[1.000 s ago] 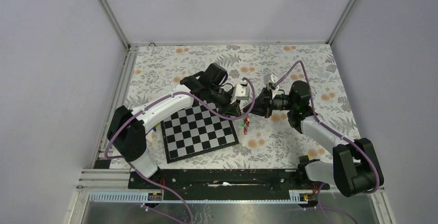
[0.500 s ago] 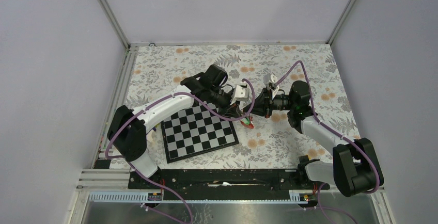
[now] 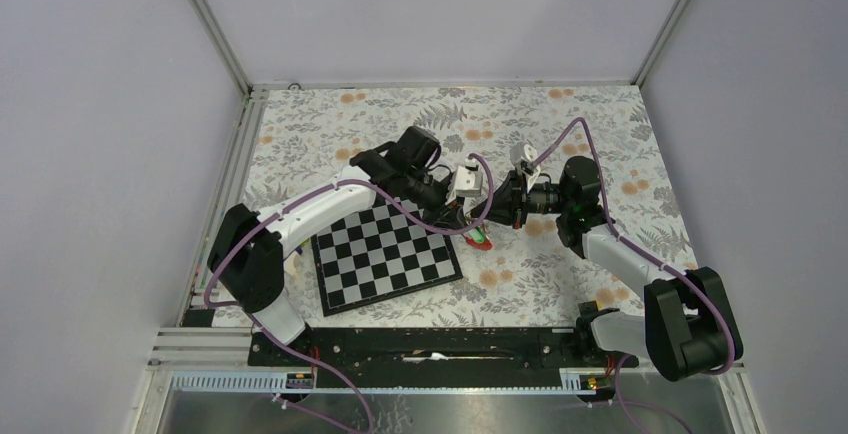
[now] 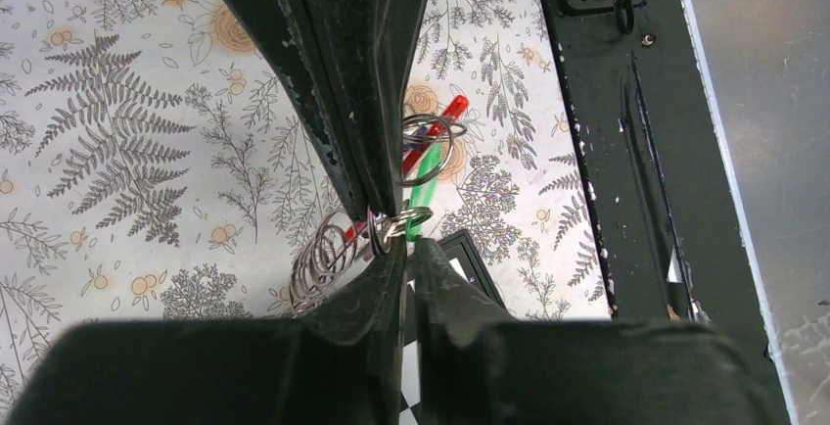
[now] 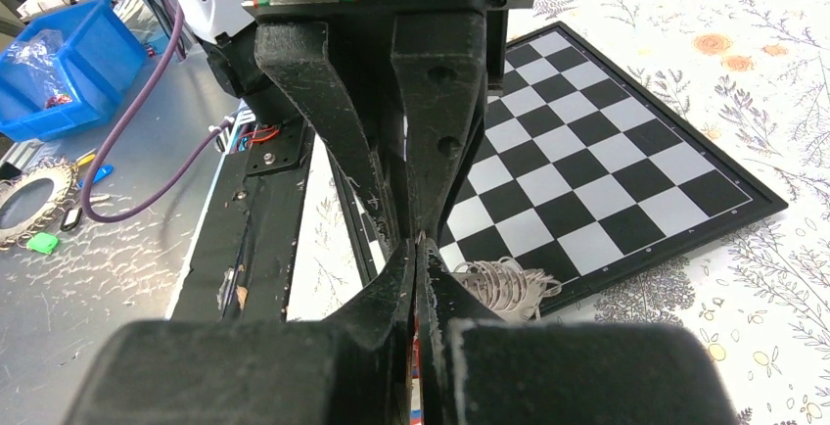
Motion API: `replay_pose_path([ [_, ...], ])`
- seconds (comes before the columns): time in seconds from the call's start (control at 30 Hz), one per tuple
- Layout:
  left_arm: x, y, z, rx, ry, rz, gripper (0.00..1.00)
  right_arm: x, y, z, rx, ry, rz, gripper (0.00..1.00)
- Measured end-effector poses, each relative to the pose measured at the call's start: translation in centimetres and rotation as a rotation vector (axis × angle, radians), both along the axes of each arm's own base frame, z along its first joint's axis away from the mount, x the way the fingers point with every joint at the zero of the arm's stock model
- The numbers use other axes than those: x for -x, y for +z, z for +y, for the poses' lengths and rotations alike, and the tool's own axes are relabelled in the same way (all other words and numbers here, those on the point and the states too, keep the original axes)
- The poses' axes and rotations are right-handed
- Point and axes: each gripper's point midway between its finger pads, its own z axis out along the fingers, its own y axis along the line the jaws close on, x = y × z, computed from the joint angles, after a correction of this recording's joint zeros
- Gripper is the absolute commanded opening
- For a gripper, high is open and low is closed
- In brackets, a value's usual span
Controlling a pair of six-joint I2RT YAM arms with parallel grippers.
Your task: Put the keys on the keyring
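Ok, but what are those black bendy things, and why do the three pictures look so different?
Those are two robot arms, the left arm and the right arm, bolted at the near edge of a flowery table. One picture looks down from a camera above them. The other two come from small cameras on each arm's wrist, so each shows that arm's own fingers up close.

A chessboard lies on the table, and the arms meet just beside it. The left fingers and the right fingers are both pinched shut, tip to tip, right at a small bunch of metal rings. A red piece and a green piece sit with the rings. Which fingers grip which part is too tangled to tell.
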Motion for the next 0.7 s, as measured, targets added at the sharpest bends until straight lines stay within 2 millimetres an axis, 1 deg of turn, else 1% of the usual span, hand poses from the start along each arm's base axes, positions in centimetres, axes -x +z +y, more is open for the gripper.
replay_pose_path([
  [0.27,0.22,-0.95,0.56,-0.013,0.038,0.010,0.32,0.00,-0.12,-0.02,0.003,0.000,-0.003,0.00],
  [0.5,-0.19,-0.30,0.25,0.018,0.063,-0.011,0.36,-0.03,-0.15,-0.03,0.004,0.000,-0.005,0.00],
  [0.7,-0.41,0.01,-0.04,0.031,0.075,-0.007,0.36,-0.11,-0.14,-0.10,0.004,-0.003,-0.008,0.00],
])
